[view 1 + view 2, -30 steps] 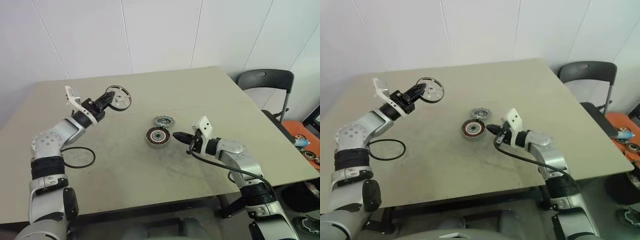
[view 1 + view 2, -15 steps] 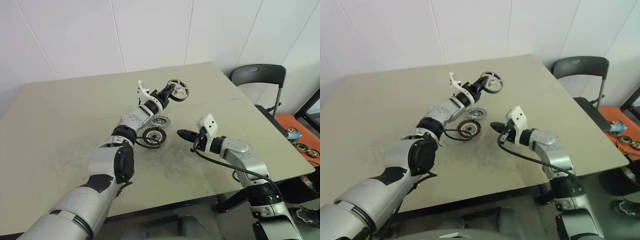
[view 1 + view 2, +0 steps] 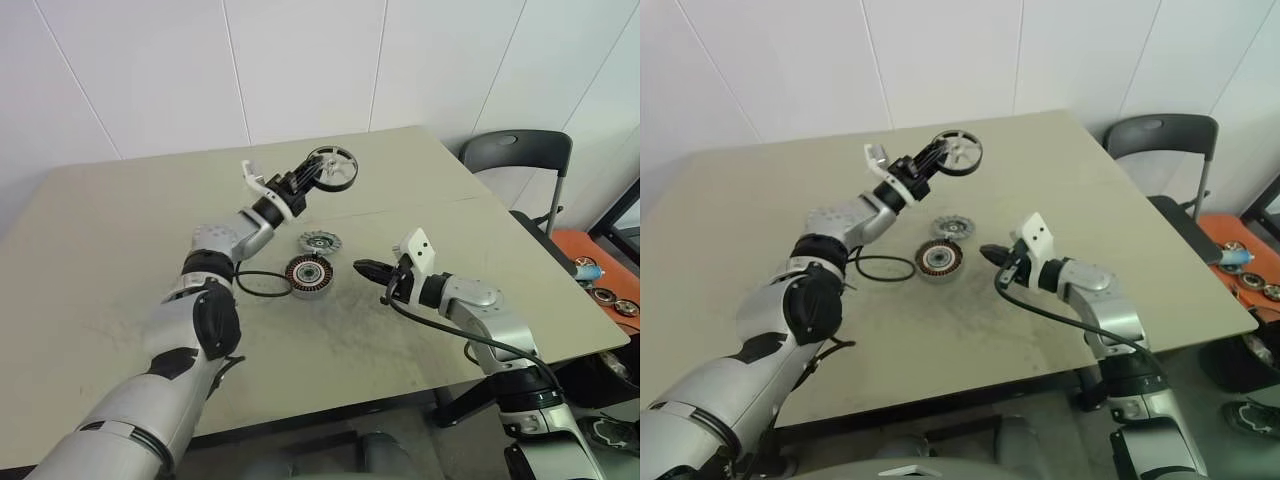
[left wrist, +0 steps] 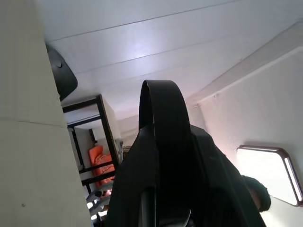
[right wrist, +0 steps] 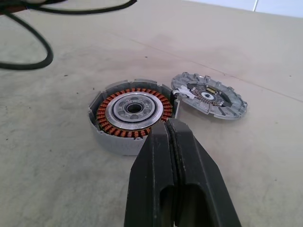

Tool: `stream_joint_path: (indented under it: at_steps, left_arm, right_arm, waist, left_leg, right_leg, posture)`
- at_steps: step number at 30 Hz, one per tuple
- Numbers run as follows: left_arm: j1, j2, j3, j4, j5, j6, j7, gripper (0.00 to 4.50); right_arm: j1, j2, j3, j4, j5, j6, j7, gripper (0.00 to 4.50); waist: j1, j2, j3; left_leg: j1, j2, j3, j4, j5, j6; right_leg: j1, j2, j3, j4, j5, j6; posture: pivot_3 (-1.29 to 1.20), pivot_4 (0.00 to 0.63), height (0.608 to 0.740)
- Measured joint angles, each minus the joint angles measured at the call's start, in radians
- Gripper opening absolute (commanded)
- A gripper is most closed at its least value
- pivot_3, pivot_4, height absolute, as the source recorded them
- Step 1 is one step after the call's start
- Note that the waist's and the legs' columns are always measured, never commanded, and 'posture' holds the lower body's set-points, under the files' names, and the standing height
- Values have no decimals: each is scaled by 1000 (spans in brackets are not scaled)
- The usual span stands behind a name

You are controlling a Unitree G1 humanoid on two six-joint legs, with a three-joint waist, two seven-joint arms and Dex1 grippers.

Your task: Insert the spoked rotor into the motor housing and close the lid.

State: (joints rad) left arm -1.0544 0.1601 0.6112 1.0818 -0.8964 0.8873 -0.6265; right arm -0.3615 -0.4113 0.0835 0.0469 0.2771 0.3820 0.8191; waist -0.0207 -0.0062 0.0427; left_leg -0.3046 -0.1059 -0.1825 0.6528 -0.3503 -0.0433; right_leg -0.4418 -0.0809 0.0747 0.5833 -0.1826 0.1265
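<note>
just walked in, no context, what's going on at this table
A humanoid robot is putting a small motor together. Its left gripper holds the spoked rotor up in the air above the table. The motor housing sits open on the table with the lid lying just beside it. The right gripper hovers shut next to the housing, holding nothing.

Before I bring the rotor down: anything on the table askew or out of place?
Nothing looks damaged. The lid lies flat on the table beside the housing, which sits open, windings up. The black loop left of the housing is the left arm's cable. The left gripper holds the rotor in the air.
</note>
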Motion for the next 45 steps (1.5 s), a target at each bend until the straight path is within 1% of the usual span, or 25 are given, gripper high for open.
stream_joint_path:
  at_steps: [4, 7, 12, 17, 21, 27, 45]
  left_arm:
    - [125, 25, 5, -143, -25, 150, 46, 438]
    - [185, 26, 25, -254, -63, 229, 93, 438]
    - [284, -9, 38, -384, -101, 305, 168, 438]
    - [354, -31, 27, -406, -97, 301, 197, 438]
    - [389, -34, -9, -413, -78, 281, 189, 438]
    - [398, -34, -43, -382, -33, 219, 167, 438]
    - [406, -76, -48, -368, -28, 208, 154, 438]
  right_arm:
    - [0, 1, 9, 2, 0, -5, 2, 0]
    - [-5, 6, 11, 13, -1, -12, 1, 0]
    - [-5, 20, 21, 24, -2, -17, 0, 0]
    - [-5, 20, 25, 26, -4, -18, 0, 0]
    - [-5, 19, 25, 26, -15, -18, -1, 0]
    - [-5, 19, 25, 26, -21, -20, -1, 0]
    - [0, 18, 25, 27, -28, -25, -7, 0]
  waist:
    - [3, 0, 0]
    - [7, 0, 0]
    - [8, 0, 0]
    - [7, 0, 0]
    - [8, 0, 0]
    - [8, 0, 0]
    - [8, 0, 0]
  left_leg:
    - [0, 0, -1, 2, 1, -1]
    - [0, 0, -1, 3, 1, -1]
    - [0, 0, 0, 6, 1, -1]
    - [0, 0, 0, 10, 1, -1]
    - [1, 0, 0, 12, 1, -2]
    - [2, 0, 0, 12, 1, -3]
    - [2, 0, 0, 13, 2, -3]
  right_leg:
    - [0, 0, 0, 2, 0, 0]
    - [1, 0, 0, 3, 0, -1]
    - [2, 0, 0, 4, 1, -1]
    - [3, 0, 0, 6, 2, -2]
    - [4, 0, 0, 7, 2, -3]
    - [4, 0, 0, 10, 2, -3]
    - [4, 0, 0, 10, 2, -3]
  posture:
    - [0, 0, 740]
    - [0, 0, 740]
    - [0, 0, 740]
    - [0, 0, 740]
    - [0, 0, 740]
    - [0, 0, 740]
    - [0, 0, 740]
